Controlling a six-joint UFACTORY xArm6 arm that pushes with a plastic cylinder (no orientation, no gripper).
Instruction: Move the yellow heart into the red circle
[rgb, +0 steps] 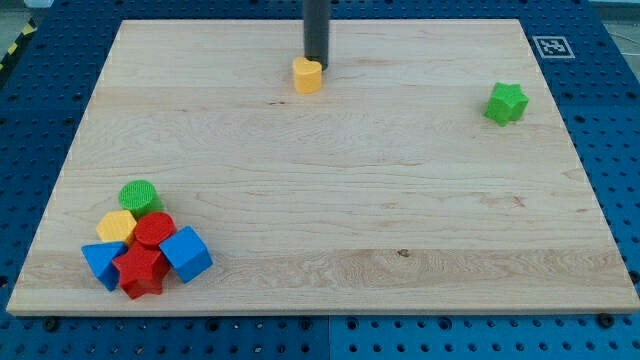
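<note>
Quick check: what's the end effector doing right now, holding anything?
End effector: a bare rod, no jaws, holding nothing. My tip sits against the yellow heart, at its upper right side.

You're looking at a lab or robotics test bench: a plain wooden surface lies on a blue perforated mounting plate, with a printed fiducial marker at the surface's top-right corner.

Readable text: none — no words, brands or numbers.
Sign: black-and-white fiducial marker — on the board's top-right corner.
</note>
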